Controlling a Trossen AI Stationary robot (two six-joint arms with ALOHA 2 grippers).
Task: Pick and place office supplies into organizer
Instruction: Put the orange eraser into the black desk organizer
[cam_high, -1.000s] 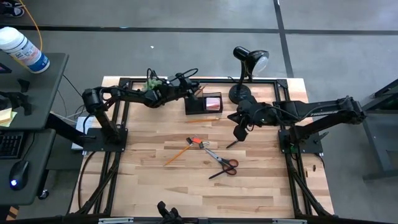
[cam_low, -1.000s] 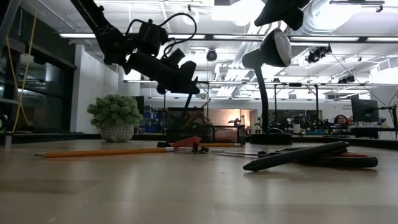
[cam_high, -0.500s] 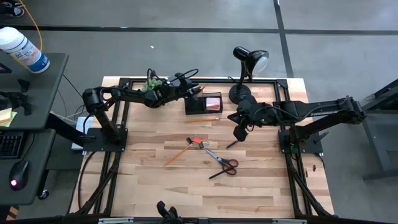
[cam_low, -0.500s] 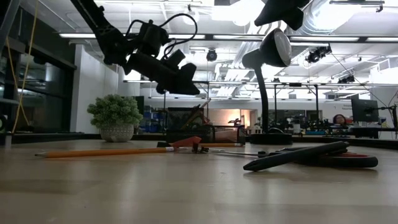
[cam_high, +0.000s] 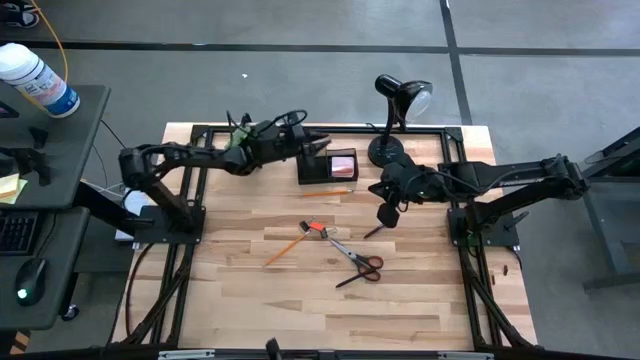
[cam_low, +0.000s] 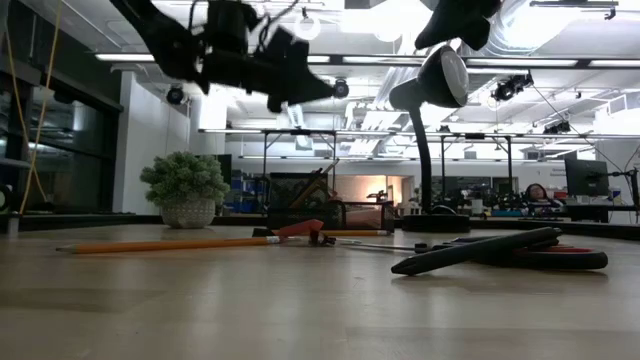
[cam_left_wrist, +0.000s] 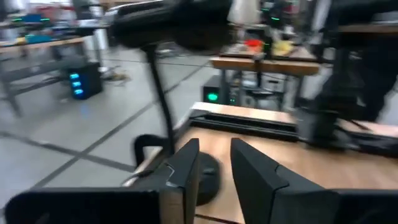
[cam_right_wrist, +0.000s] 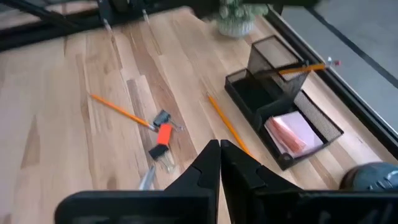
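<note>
Robotics lab or workshop, big open-plan room. Evidence: butcher-block table (cam_high: 330, 290) bolted into a black metal frame (cam_high: 195, 185), sitting on grey concrete floor with dark taped lines. At 9 o'clock of the table, a side desk (cam_high: 50, 160) with keyboard (cam_high: 12, 232), mouse (cam_high: 30, 275) and a white bottle (cam_high: 38, 75). Low view: exposed ducts (cam_low: 540, 30) and strip lights (cam_low: 380, 62) overhead, rows of workbenches (cam_low: 520, 212) loaded with gear in the background. Left wrist view: more benches (cam_left_wrist: 273, 62), and equipment with lit blue and green LEDs (cam_left_wrist: 78, 84) on the floor.
</note>
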